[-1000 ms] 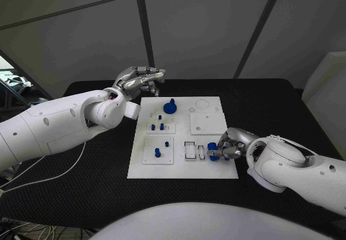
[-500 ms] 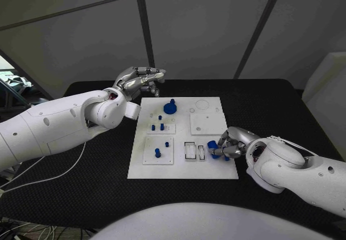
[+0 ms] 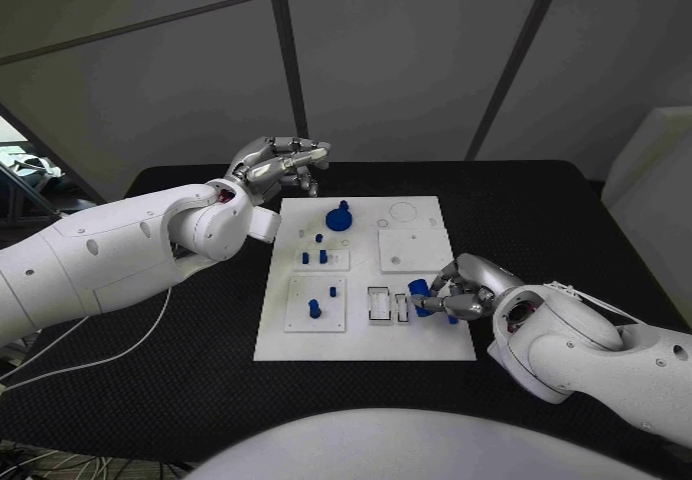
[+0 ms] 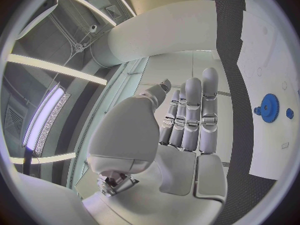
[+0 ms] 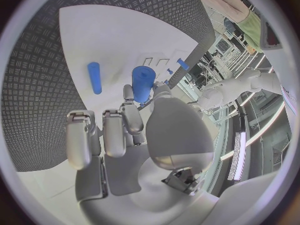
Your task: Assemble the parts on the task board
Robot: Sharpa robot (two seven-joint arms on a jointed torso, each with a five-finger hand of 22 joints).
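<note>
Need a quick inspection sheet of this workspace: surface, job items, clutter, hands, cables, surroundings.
Surface: black textured table.
Job's things: white rectangular task board; blue gear-shaped part near its far edge; small blue pegs standing mid-board; loose blue rod lying on the board.
Clutter: nothing seen.
Hands: left hand holds nothing, fingers together, beyond the board's far left corner; right hand pinches a blue cylinder over the board's right side.
Cables: white cables trail off the table's left edge.
Surroundings: grey panelled walls.
</note>
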